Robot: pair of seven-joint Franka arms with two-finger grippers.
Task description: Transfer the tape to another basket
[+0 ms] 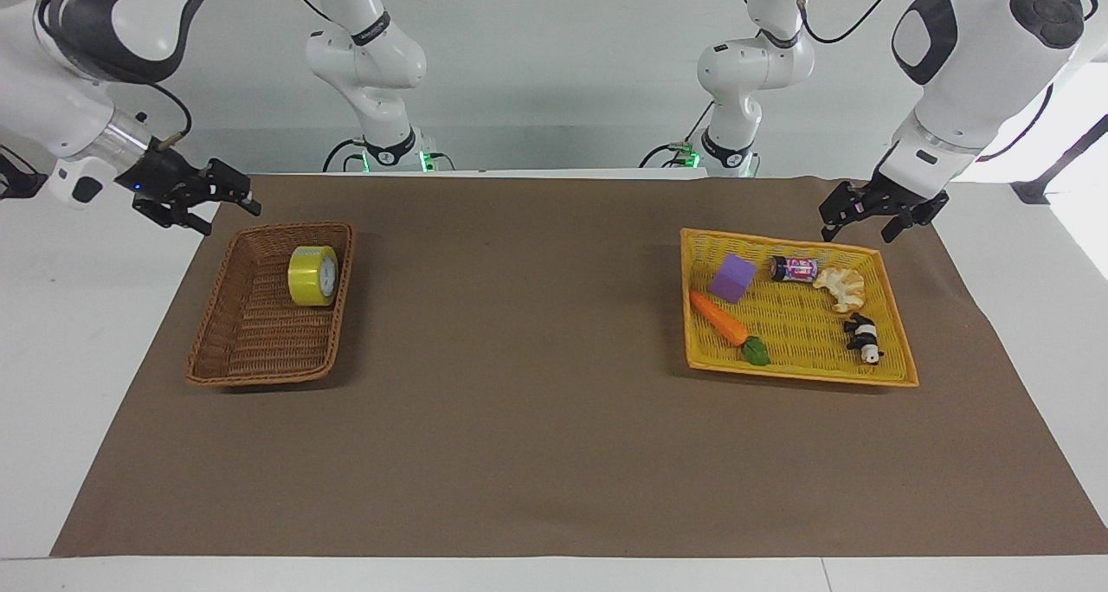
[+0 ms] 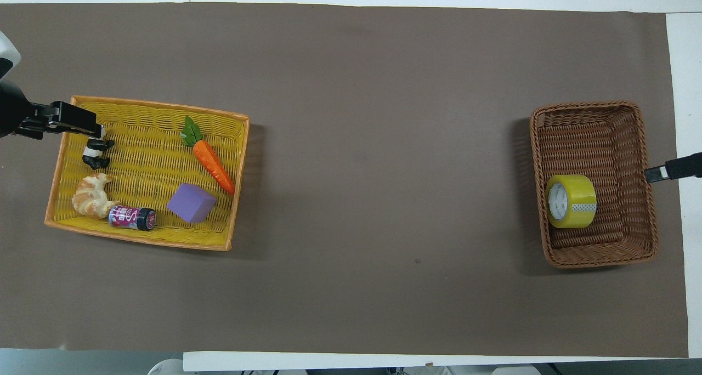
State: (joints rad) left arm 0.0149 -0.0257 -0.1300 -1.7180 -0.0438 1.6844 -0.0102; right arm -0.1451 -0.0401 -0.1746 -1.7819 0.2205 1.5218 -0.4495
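Tape [image 1: 313, 276] stands on edge in brown basket [image 1: 260, 350], mid-left of facing view. Yellow tray [image 1: 892, 332], mid-right: carrot [image 1: 720, 318], purple block [image 1: 734, 278], can [image 1: 794, 269], panda [image 1: 864, 338], croissant [image 1: 840, 288]. Right gripper [image 1: 227, 206] and left gripper [image 1: 853, 217] both open, empty, above baskets.

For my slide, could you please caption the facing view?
Tape rests in the brown basket; open right gripper and left gripper hover, holding nothing.

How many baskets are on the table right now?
2. The brown basket with the tape sits toward the right arm's end; the yellow basket toward the left arm's end.
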